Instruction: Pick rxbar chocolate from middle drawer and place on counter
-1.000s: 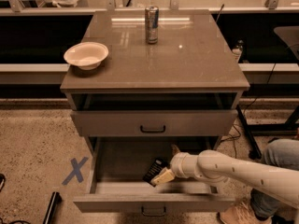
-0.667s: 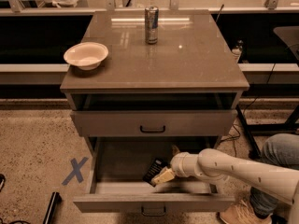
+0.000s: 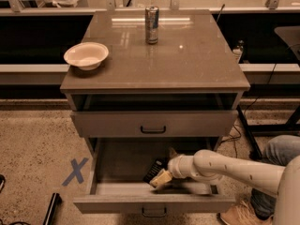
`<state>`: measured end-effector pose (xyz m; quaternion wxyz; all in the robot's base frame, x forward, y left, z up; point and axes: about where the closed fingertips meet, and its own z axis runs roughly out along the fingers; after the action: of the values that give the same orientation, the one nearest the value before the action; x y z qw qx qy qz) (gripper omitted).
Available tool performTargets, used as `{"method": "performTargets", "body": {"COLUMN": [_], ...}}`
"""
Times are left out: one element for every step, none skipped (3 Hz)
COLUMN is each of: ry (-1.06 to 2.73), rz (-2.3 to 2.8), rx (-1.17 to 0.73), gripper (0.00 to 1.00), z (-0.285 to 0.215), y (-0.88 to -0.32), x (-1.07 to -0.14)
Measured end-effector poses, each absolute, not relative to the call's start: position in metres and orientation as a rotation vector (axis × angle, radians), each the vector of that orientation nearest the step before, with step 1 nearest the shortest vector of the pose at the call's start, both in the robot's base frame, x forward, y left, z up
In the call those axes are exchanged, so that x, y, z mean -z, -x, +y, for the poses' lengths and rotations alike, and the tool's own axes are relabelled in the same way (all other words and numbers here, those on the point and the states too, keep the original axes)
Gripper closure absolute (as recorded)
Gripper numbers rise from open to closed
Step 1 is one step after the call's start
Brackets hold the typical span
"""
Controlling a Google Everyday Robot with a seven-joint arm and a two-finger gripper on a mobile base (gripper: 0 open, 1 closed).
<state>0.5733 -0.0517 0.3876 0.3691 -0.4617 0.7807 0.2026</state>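
Desk [image 3: 187,64]: glossy grey-brown top slab of the grey cabinet, overhanging the drawers. It carries 2 things, well apart.

Middle drawer [image 3: 117,165]: lowest of the 2 drawers, pulled far out, dark bar handle on its front. The upper drawer [image 3: 197,123] above it is out only a little, with a dark gap showing under the slab.

Arm [image 3: 234,168]: pale and tubular, it enters from the right and reaches down and left into the middle drawer.

Bowl [image 3: 86,55]: pale, upright, at the left edge of the desk.

Can [image 3: 151,25]: silver, upright, near the rear centre of the desk.

Blue X mark [image 3: 75,171]: on the speckled floor, left of the cabinet.

Gripper [image 3: 161,178]: inside the middle drawer, near its front wall and right of centre, its pale tip at the near end of the bar. It is released, not clenched.

Rxbar chocolate [image 3: 153,168]: black wrapper, lying in the middle drawer, angled, just up and left of the gripper. Not on the desk.
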Motion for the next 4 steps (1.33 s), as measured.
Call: {"method": "performTargets", "body": {"ry": [1.209, 1.223, 1.216, 1.216], "rz": [2.004, 1.999, 1.993, 1.992], "rx": [-0.513, -0.510, -0.511, -0.510], "gripper": [0.00, 0.18, 0.41, 0.64], "z": [-0.046, -0.042, -0.043, -0.045], "y": [-0.575, -0.574, -0.574, -0.574], "x": [-0.375, -0.368, -0.364, -0.360]}}
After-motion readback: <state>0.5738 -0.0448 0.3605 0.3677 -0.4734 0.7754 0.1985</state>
